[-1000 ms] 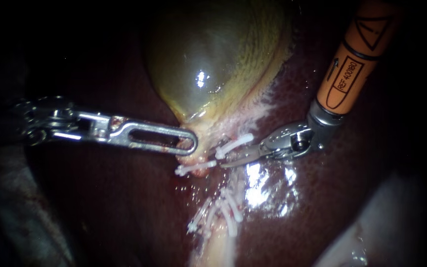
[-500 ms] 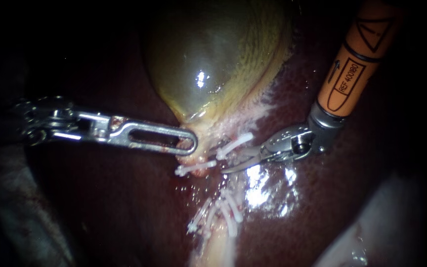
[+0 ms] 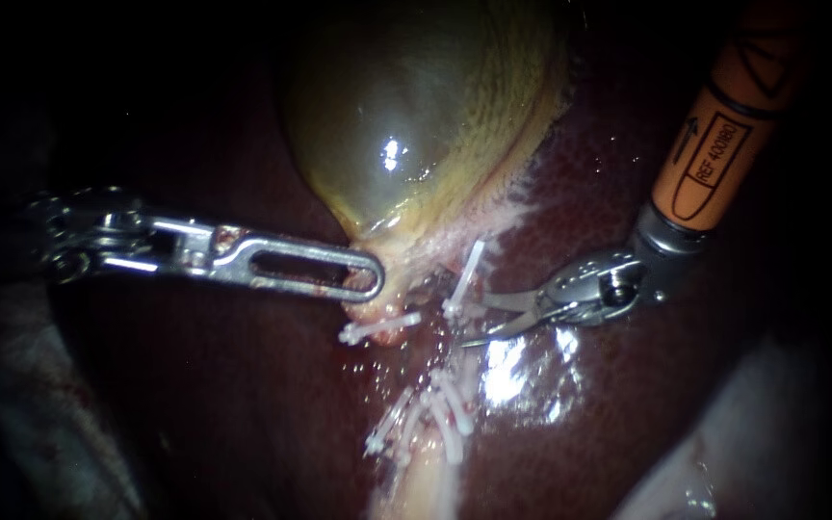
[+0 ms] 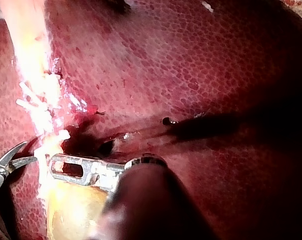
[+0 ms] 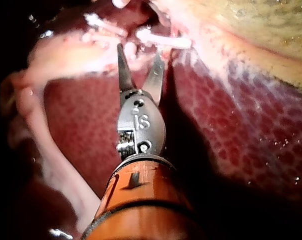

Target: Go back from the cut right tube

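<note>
Endoscope view: the left tool point(image 3: 366, 285) comes in level from the left, and its slotted jaws are closed on the narrow lower end of the gallbladder point(image 3: 416, 125), where the yellow-green sac tapers. The right tool point(image 3: 471, 324) comes down from the upper right on an orange shaft. Its two thin blades stand a narrow gap apart with nothing between them. The right tube point(image 3: 455, 358) lies parted just beside those blade tips. Its upper stump carries a tilted white clip point(image 3: 466, 274), and its lower part runs down the pale stalk into a cluster of clips point(image 3: 430, 414). Another white clip, the low clip point(image 3: 377, 328), lies crosswise just under the left tool's tip. Dark red liver point(image 3: 628, 404) surrounds everything and shines wetly below the blades. The right wrist view shows the same blades parted in a slim V (neither blade touches tissue, as far as can be told), with the tilted white clip just ahead of them. In the left wrist view the slotted jaw lies flat against bright pale tissue at the gallbladder's edge, with the open blades close beside it.
</note>
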Motion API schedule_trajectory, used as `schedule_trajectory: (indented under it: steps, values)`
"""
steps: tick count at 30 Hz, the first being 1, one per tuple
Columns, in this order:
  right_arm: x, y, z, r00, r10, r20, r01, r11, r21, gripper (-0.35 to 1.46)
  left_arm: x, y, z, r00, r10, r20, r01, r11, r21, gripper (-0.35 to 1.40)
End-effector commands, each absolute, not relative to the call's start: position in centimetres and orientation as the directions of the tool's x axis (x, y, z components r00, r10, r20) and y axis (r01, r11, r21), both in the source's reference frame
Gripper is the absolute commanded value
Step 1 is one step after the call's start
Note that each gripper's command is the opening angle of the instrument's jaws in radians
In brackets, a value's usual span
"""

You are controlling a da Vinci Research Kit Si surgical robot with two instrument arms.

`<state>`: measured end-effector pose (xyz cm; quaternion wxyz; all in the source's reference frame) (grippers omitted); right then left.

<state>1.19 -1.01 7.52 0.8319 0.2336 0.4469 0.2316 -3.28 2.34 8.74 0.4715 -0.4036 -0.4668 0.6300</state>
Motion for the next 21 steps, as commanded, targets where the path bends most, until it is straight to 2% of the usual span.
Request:
schedule_trajectory:
  steps: [1,21]
  values:
    - [1.16,-1.01,7.52,0.493,0.594,-0.636,-0.174,0.784,0.596,0.64,-3.28,2.34,8.75,-0.23,0.971,-0.069,-0.216,-0.12,-0.969,-0.35]
    - [0.63,-0.88,7.35,0.465,0.605,-0.646,-0.175,0.779,0.603,0.59,-3.28,2.34,8.75,-0.23,0.971,-0.069,-0.216,-0.12,-0.969,-0.35]
